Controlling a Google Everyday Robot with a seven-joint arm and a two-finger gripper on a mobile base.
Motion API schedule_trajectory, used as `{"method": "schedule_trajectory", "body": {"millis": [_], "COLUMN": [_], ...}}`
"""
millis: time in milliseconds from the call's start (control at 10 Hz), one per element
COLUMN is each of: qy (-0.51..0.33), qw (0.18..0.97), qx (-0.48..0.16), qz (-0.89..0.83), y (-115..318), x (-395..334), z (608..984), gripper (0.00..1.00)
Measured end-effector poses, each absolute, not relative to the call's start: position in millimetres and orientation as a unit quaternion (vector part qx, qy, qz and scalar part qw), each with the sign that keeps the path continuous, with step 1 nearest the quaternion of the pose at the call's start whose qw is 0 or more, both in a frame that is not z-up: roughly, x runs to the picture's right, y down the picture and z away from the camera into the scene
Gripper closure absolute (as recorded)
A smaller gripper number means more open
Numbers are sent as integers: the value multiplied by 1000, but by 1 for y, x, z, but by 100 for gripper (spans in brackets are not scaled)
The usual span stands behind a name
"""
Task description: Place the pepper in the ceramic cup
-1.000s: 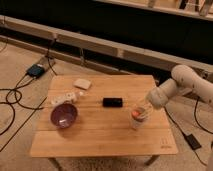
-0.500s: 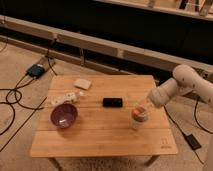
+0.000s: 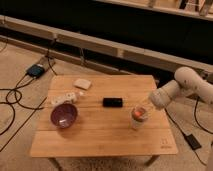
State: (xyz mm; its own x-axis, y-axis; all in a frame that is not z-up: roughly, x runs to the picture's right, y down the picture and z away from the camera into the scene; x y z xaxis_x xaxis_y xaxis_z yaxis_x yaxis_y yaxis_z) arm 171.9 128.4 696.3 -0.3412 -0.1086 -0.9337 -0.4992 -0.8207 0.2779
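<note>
One orange-red pepper (image 3: pixel 137 114) sits at the mouth of the pale, smooth ceramic cup (image 3: pixel 138 121) on the wooden tabletop (image 3: pixel 100 135). The pincer (image 3: pixel 143 108) hovers just above it; I cannot tell its state. Placing looks nearly complete; what remains should end in a clean lift away.

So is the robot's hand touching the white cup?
Cannot tell. In the camera view the gripper sits right above the ceramic cup holding the orange pepper, and they overlap, hiding any contact or gap.
</note>
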Motion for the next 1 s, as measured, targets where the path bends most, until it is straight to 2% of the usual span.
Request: {"method": "schedule_trajectory", "body": {"millis": [1000], "qy": [263], "qw": [128], "qx": [-564], "qz": [772], "y": [123], "x": [175], "z": [698], "gripper": [20]}}
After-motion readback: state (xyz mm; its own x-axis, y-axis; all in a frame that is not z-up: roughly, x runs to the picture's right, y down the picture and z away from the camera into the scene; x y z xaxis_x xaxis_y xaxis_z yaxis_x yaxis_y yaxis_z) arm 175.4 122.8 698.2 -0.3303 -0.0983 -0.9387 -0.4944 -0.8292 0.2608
